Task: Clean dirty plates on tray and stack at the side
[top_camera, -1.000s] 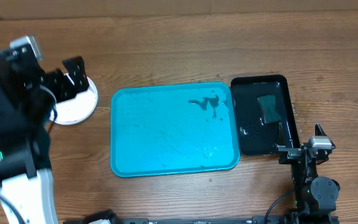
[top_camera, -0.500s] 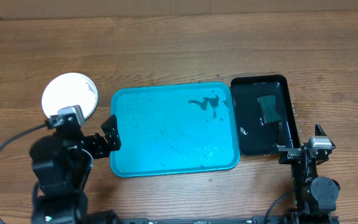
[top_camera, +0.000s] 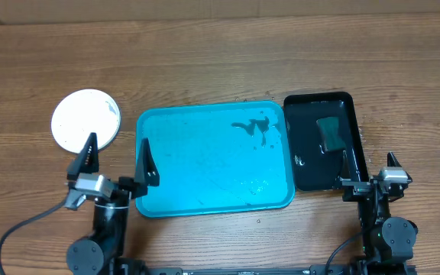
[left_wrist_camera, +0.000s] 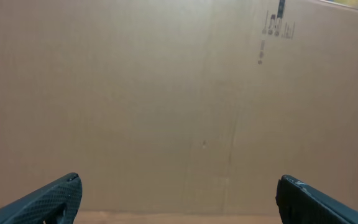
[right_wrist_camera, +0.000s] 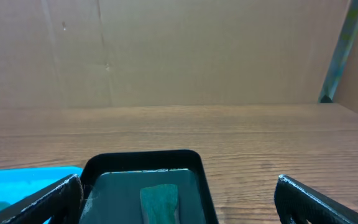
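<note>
A white plate (top_camera: pixel 86 121) lies on the wooden table, left of the turquoise tray (top_camera: pixel 189 176). The tray carries only dark smears (top_camera: pixel 254 126) and wet patches. My left gripper (top_camera: pixel 115 160) stands open near the front edge, between the plate and the tray's left rim, holding nothing. In the left wrist view, the left gripper (left_wrist_camera: pixel 179 202) faces a bare cardboard wall. My right gripper (top_camera: pixel 369 164) is open and empty at the front right. In its wrist view, the right gripper (right_wrist_camera: pixel 179 199) looks over the black tray.
A glossy black tray (top_camera: pixel 351 122) sits against the turquoise tray's right side, holding water and a green sponge (top_camera: pixel 329 134). The sponge (right_wrist_camera: pixel 160 202) also shows in the right wrist view. A cardboard wall (right_wrist_camera: pixel 179 50) closes off the far side of the table.
The left arm has pulled back from over the white plate to the front edge, leaving the plate mostly uncovered. Its gripper stayed open. The right arm has not moved.
</note>
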